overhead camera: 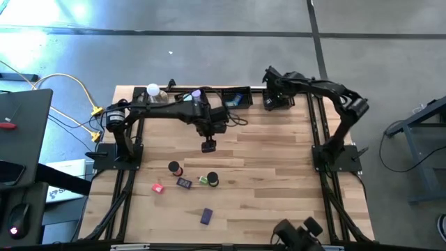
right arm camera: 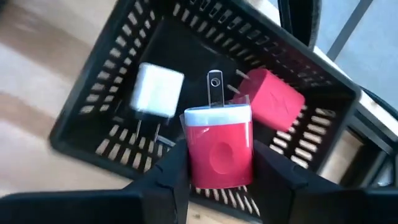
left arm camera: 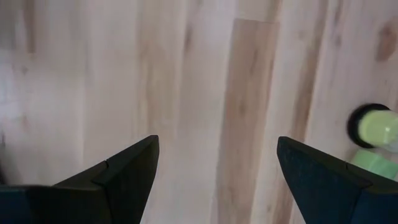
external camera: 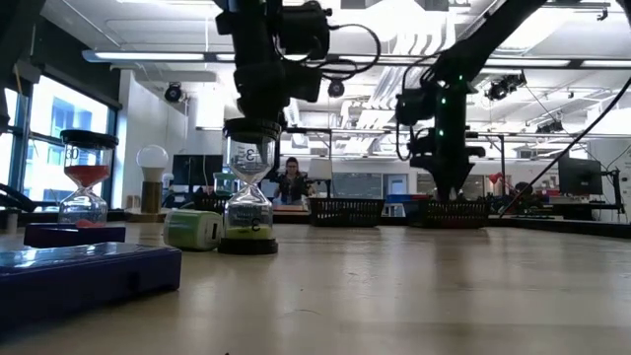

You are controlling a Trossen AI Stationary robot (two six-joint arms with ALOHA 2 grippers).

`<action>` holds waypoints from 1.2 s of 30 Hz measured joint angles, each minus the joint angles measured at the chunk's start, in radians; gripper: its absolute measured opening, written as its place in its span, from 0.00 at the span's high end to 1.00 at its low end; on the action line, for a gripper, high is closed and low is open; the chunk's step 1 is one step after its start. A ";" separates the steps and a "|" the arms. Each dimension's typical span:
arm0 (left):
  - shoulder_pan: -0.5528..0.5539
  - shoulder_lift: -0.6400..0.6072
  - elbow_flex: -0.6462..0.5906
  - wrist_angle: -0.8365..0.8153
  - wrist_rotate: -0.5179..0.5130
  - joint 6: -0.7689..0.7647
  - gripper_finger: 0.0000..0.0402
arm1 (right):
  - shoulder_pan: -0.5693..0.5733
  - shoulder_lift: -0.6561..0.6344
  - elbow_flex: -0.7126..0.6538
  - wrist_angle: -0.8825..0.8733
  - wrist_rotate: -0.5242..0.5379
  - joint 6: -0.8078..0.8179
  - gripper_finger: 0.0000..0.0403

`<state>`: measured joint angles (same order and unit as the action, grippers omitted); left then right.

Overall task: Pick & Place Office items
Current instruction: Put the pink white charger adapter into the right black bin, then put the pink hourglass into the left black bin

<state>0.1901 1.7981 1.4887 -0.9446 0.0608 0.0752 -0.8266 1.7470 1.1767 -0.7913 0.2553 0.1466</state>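
Note:
My right gripper is shut on a red charger block with a white cap and metal prongs. It hangs over a black basket at the table's far edge. A white charger and another red block lie in that basket. My left gripper is open above bare wood at mid-table. Nearer stand a red hourglass and a green hourglass. A dark blue block, a pink block and a purple block lie flat. My right gripper pinches the red charger block by its two opposite side faces between the two fingers. It comes from above. The block's white-capped end with the prongs points away from the wrist toward the basket. The block is lifted clear above the basket.
A second black basket holding something blue sits left of the first along the far edge. A white ball lamp stands at the far left corner. Black frame rails run along both table sides. Bare wood lies between the items and the right rail.

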 joint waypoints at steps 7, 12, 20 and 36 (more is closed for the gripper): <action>-0.037 0.000 0.000 0.000 -0.002 -0.002 0.21 | -0.016 0.048 0.000 0.020 0.000 -0.040 0.64; -0.058 0.000 0.000 0.003 -0.003 -0.004 0.21 | -0.005 0.050 0.000 0.026 -0.001 -0.043 0.49; -0.065 0.000 0.000 0.002 -0.003 -0.028 0.21 | -0.005 0.021 0.000 0.045 0.011 -0.046 0.36; -0.064 -0.005 0.000 -0.112 -0.010 -0.180 0.21 | 0.231 -0.403 0.000 0.036 -0.012 0.121 0.34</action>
<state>0.1257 1.7928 1.4887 -1.0568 0.0504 -0.1044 -0.5957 1.3440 1.1770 -0.7553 0.2431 0.2675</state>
